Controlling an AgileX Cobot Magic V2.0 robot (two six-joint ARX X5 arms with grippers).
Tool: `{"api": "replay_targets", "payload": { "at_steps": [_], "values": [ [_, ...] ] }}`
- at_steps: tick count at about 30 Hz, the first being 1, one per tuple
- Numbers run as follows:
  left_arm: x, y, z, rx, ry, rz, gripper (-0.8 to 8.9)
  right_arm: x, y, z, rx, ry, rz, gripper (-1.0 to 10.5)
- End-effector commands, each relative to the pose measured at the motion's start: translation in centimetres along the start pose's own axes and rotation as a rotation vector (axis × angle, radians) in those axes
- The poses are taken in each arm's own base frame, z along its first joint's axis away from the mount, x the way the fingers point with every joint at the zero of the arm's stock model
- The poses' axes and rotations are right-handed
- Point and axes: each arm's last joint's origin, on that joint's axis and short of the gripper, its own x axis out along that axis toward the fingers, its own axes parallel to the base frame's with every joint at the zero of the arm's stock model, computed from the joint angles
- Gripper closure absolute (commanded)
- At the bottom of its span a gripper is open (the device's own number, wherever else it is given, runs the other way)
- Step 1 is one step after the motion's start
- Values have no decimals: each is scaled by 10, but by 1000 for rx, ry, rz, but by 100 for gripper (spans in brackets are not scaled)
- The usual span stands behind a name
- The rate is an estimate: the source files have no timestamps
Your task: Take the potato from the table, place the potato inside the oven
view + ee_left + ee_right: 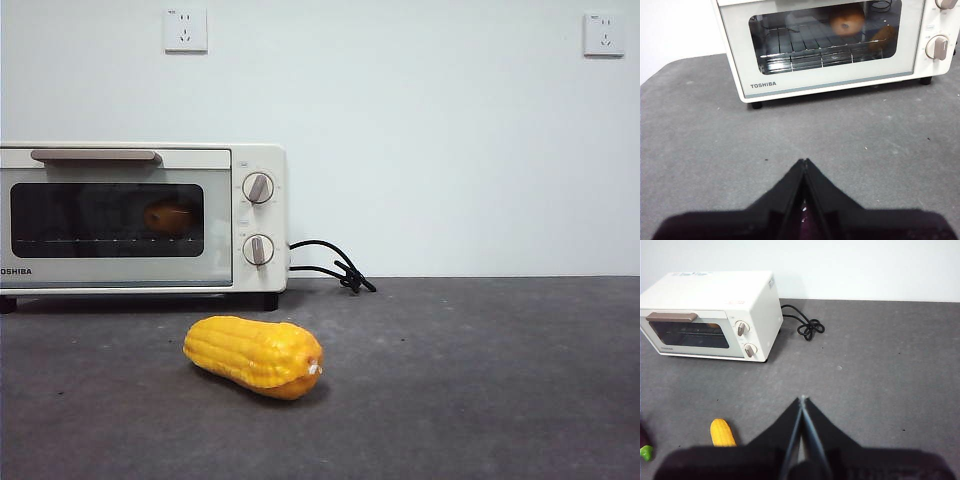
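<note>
The orange-brown potato (170, 217) (847, 20) lies on the wire rack inside the cream-white Toshiba oven (140, 215) (830, 45) (715, 315), seen through the dark glass of its shut door. The oven stands at the back left of the dark grey table (480, 380). My left gripper (804, 161) is shut and empty, hovering over the table in front of the oven door. My right gripper (802, 399) is shut and empty too, high above the table, to the right of the oven. Neither gripper appears in the front view.
A bright yellow corn cob (254, 355) (722, 432) lies on the table in front of the oven. The oven's black cord (335, 265) (807, 327) coils behind its right side. A dark purple and green item (645, 447) shows at one picture edge.
</note>
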Motion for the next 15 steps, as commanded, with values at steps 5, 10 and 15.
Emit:
{"api": "replay_targets", "payload": {
  "at_steps": [5,10,15],
  "values": [
    [1,0,-3,-7,3,-5,817,0,-11,0,-83,-25,-92,945],
    [1,0,-3,-7,3,-5,817,1,-28,2,-15,-20,-230,945],
    [1,0,-3,-7,3,-5,817,-10,-52,0,25,-20,-374,945]
  ]
}}
